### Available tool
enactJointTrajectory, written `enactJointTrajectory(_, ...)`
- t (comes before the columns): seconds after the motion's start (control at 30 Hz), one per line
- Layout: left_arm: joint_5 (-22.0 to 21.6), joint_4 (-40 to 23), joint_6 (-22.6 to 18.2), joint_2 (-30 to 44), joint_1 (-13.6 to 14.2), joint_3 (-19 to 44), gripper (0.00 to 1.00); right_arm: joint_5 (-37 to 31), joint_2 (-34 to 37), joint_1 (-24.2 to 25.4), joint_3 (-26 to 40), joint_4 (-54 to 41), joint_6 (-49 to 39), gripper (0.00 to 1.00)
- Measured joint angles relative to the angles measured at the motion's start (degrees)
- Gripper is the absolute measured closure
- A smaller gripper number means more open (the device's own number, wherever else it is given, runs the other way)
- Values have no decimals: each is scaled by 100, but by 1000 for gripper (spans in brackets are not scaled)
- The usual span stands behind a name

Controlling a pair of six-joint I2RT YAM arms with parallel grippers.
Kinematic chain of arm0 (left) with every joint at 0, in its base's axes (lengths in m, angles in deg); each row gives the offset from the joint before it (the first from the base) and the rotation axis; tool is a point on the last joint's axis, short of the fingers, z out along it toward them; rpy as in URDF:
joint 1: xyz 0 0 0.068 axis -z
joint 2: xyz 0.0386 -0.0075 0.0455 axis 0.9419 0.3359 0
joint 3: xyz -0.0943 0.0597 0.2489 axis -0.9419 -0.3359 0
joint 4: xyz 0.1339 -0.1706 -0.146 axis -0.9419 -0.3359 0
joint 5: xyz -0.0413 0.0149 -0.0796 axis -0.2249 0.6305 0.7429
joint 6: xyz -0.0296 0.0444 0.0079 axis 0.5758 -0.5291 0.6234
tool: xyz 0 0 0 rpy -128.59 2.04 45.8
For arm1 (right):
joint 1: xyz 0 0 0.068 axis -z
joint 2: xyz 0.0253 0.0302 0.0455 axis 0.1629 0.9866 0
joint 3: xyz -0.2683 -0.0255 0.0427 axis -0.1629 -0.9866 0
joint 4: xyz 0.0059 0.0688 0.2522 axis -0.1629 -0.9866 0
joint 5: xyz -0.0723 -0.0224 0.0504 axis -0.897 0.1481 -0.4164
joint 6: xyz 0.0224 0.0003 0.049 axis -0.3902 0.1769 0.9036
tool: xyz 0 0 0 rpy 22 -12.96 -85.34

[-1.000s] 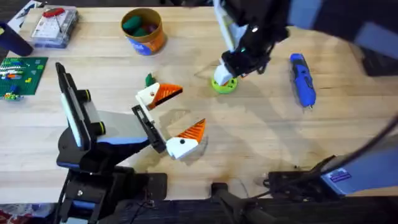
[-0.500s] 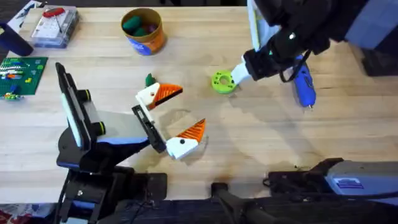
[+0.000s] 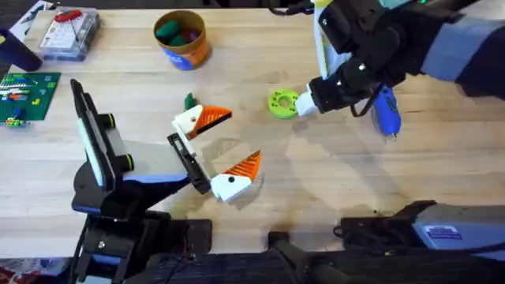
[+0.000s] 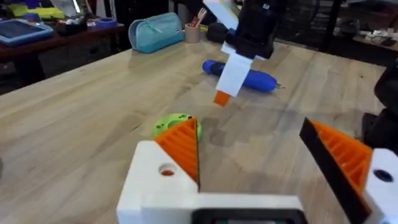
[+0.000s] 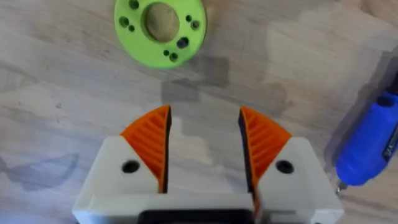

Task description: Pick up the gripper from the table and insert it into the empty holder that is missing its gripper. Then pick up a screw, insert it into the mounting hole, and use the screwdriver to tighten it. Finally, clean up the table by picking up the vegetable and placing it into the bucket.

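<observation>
Right arm reaches in from upper right of overhead view, large and dark near the camera, forearm angled down toward table centre. Right gripper (image 5: 204,146), white fingers with orange ribbed pads, spread apart with nothing between them, bare wood showing in the gap. It hangs over the table just beside the flat round lime-green plastic disc with a centre hole and small holes around it (image 5: 160,29), not touching it. In the overhead view the disc (image 3: 282,102) lies mid-table and the right gripper (image 3: 308,103) tip sits right at its edge.

Bright blue pen-shaped power screwdriver (image 3: 385,111) lies flat on the wood, on the far side of the right gripper from the disc, thin metal tip pointing toward the near table edge. Partly covered by the arm in overhead. In the right wrist view its blue body (image 5: 368,144) is close beside one finger, apart from it.

Left arm low at lower left, wrist pointing toward table centre. Left gripper (image 3: 220,150) wide open, empty, white fingers with orange pads (image 4: 180,144) splayed. Left wrist view looks across the table at the disc (image 4: 174,124), the screwdriver (image 4: 244,74) lying behind it, and the right gripper (image 4: 225,87) coming down in between.

Small round orange-yellow bucket with blue band (image 3: 181,39) stands upright at the far side of the table, green and reddish items inside, well apart from both grippers.
</observation>
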Motion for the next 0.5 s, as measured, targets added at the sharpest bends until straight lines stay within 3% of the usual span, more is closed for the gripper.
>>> enactJointTrajectory(0.5, 0, 0, 0, 2, 0, 0, 9, 0, 2, 0, -500, 1199, -34, 416)
